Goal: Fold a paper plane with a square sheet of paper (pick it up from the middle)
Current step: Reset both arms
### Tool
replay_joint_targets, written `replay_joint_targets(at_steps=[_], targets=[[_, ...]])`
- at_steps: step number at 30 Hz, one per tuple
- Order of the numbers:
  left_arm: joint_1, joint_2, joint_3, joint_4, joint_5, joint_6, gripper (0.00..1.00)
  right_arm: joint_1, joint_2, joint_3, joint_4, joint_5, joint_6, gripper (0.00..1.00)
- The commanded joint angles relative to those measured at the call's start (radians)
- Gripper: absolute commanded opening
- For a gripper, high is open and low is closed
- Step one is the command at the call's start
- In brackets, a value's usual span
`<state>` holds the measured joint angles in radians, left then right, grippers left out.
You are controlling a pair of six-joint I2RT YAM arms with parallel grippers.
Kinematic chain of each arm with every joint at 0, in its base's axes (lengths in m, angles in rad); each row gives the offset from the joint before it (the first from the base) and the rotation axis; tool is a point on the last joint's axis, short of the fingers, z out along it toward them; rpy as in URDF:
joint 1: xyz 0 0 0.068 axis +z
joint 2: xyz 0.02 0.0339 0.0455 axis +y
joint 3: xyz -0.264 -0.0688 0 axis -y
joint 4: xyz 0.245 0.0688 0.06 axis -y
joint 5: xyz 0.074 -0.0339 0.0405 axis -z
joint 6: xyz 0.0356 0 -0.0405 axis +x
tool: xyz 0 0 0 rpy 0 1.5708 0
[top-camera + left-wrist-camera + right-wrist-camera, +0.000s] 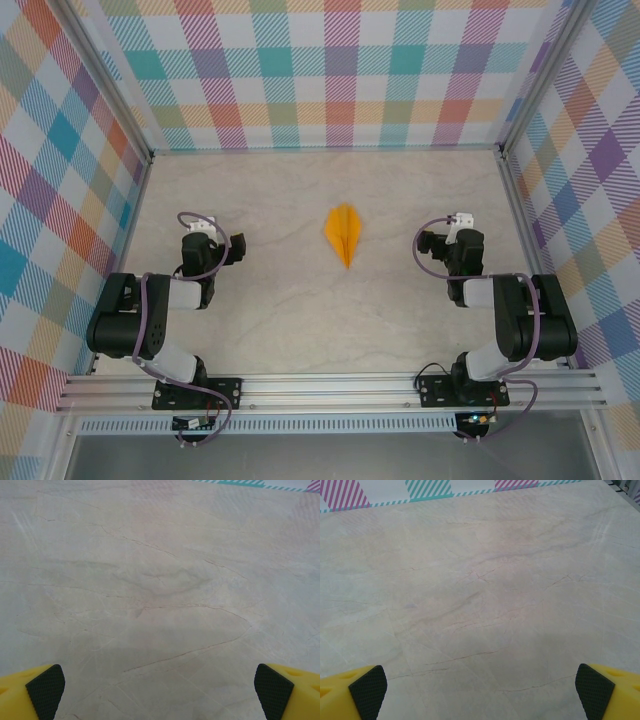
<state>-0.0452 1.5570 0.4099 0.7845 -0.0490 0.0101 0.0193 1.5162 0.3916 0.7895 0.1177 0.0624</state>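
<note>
Lying flat, orange paper plane (343,234), narrow creased dart

Orange paper plane (344,235); beige veined table (300,320); plaid walls (340,70).

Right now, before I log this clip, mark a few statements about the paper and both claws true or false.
1. The paper plane is an orange pointed dart. True.
2. The left claw grips the plane. False: it is open over the bare table.
3. The right claw is open. True.
4. The plane lies against the back wall. False: it lies mid-table, between the two arms.
</note>
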Motion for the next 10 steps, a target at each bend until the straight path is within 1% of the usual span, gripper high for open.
replay_joint_targets(at_steps=[1,9,10], targets=[[-0.007,0.011,0.022,0.006,0.017,0.019,1.00,-0.006,0.008,0.004,0.045,-0.021,-0.014,1.00],[-0.009,0.012,0.023,0.004,0.014,0.021,1.00,-0.006,0.006,0.003,0.049,-0.022,-0.016,1.00],[-0.009,0.012,0.023,0.006,0.014,0.021,1.00,-0.006,0.005,-0.001,0.055,-0.038,-0.019,1.00]])
